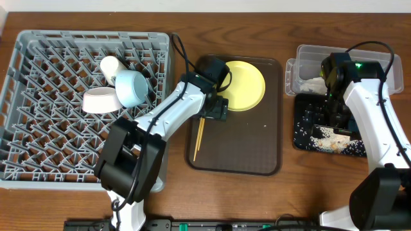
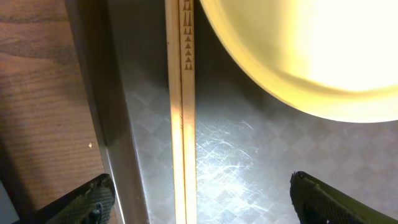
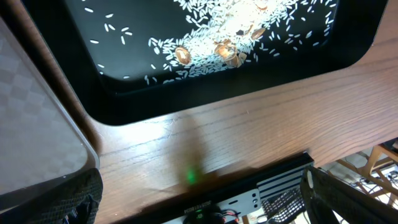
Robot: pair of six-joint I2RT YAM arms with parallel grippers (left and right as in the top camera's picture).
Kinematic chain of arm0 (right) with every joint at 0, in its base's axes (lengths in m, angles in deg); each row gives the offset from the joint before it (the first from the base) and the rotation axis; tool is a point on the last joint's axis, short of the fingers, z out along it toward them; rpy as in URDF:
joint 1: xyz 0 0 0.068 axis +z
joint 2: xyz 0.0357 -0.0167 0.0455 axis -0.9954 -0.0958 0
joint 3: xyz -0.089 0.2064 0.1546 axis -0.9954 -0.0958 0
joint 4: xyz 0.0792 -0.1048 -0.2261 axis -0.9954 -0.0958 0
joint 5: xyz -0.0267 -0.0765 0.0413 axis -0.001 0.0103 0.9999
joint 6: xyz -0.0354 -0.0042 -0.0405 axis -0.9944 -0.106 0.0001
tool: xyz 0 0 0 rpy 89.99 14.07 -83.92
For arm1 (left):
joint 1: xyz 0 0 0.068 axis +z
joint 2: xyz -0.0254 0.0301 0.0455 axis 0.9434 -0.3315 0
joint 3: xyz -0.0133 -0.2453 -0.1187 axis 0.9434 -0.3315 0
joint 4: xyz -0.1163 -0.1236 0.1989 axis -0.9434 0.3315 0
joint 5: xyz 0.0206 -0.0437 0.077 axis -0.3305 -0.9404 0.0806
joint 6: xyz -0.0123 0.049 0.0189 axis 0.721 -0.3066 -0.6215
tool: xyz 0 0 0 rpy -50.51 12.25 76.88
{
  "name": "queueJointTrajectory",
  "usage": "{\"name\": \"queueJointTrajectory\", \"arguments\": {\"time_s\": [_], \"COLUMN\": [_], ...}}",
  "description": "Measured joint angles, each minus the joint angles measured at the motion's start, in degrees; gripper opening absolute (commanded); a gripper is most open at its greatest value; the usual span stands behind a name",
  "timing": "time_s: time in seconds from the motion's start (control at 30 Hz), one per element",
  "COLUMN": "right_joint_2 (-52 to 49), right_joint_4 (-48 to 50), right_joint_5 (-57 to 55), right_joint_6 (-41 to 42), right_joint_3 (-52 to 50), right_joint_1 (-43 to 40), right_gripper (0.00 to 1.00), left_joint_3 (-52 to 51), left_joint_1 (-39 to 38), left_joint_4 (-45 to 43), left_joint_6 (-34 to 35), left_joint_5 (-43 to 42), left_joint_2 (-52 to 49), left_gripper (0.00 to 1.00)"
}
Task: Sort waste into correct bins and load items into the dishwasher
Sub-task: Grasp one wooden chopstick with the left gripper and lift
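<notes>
I count 1 pr chopsticks [image 2: 181, 112] and 1 yellow plate [image 1: 245, 85] on 1 brown tray [image 1: 244, 147]. Dish rack [image 1: 38, 128] holds 3: blue cup [image 1: 131, 88], white bowl [image 1: 99, 101], white cup [image 1: 110, 65]. L gripper [image 2: 200, 198] spread wide, chopsticks lying betw its fingers, off-centre, ungripped. R gripper [image 3: 199, 196] spread too, empty, over bare table beside rice-strewn black tray [image 3: 124, 68].

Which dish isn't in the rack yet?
The yellow plate, on the brown tray; the blue cup, white cup and white bowl sit in the rack.

white arms [image 1: 170, 112] with black joints, black cables [image 1: 183, 58], one green light [image 1: 357, 65].
</notes>
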State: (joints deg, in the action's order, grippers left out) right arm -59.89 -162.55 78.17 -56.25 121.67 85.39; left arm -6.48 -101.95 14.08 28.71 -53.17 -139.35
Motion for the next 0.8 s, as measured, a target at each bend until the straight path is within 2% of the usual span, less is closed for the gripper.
{"name": "queueJointTrajectory", "arguments": {"time_s": [0.3,0.8], "right_joint_2": [0.0,0.0], "right_joint_4": [0.0,0.0], "right_joint_5": [0.0,0.0], "right_joint_6": [0.0,-0.02], "right_joint_3": [0.0,0.0], "right_joint_1": [0.0,-0.02], "right_gripper": [0.99,0.99], "left_joint_3": [0.0,0.04], "left_joint_1": [-4.22,-4.37], "left_joint_4": [-1.53,-2.16], "left_joint_6": [0.83,0.81], "left_joint_5": [0.24,0.26], "left_joint_2": [0.0,-5.79], "left_gripper": [0.83,0.83]}}
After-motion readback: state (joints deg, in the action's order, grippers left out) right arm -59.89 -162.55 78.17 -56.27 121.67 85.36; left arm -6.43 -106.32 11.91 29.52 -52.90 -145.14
